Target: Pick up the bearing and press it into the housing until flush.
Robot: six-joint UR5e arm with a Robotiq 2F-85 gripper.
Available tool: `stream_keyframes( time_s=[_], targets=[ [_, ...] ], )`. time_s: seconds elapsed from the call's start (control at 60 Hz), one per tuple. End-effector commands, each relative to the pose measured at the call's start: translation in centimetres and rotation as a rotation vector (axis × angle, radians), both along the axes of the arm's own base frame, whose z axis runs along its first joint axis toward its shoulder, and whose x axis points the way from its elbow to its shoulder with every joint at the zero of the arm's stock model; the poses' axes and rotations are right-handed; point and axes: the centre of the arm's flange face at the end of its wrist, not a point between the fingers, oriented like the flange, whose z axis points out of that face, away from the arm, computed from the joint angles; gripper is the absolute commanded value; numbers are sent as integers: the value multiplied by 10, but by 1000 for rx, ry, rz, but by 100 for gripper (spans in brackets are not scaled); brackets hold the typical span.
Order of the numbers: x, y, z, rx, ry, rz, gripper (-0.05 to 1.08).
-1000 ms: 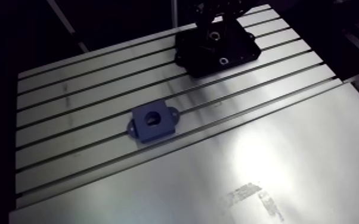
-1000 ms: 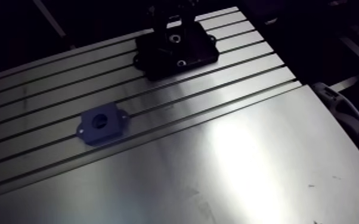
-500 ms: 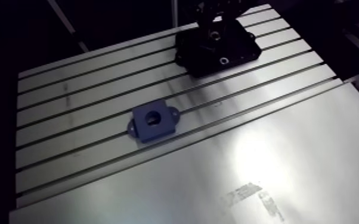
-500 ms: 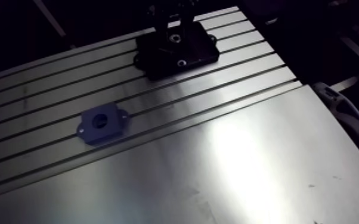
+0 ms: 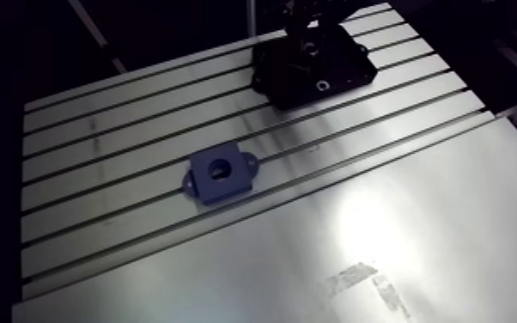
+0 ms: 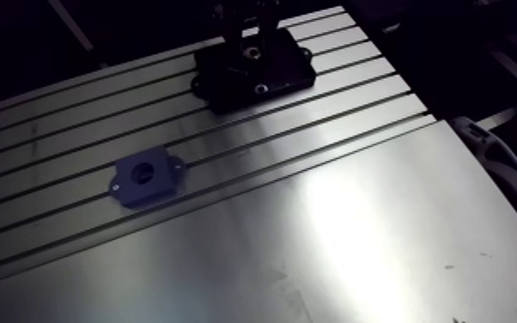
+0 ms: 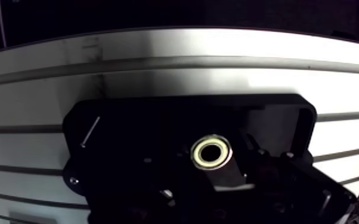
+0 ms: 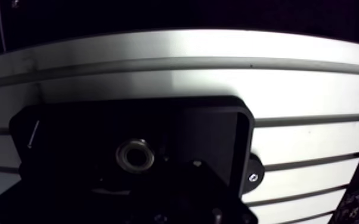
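While my tool [image 5: 308, 36] hangs over the black holder [image 7: 128, 137] with the bearing [image 7: 212, 152] seated just beneath it, I judge the pick-up is in hand, cannot tell if the tool is spread or closed, and next must pinch the bearing squarely; the housing [image 5: 220, 174] sits well apart.

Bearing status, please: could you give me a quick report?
Gripper over black tray, state unreadable. Bearing in tray beneath it. Housing mid-table, hole empty. Nothing seen between them.
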Motion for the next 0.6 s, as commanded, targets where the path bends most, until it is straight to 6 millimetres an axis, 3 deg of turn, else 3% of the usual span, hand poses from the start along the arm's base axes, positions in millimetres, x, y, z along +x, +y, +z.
stream_keyframes(
  time_s=[0.017,0.35,0.6],
  targets=[
    [1,0,-2,-3,-3,0,52],
    [3,-1,-4,-5,-8,1,55],
    [5,-2,10,-2,4,1,56]
  ],
)
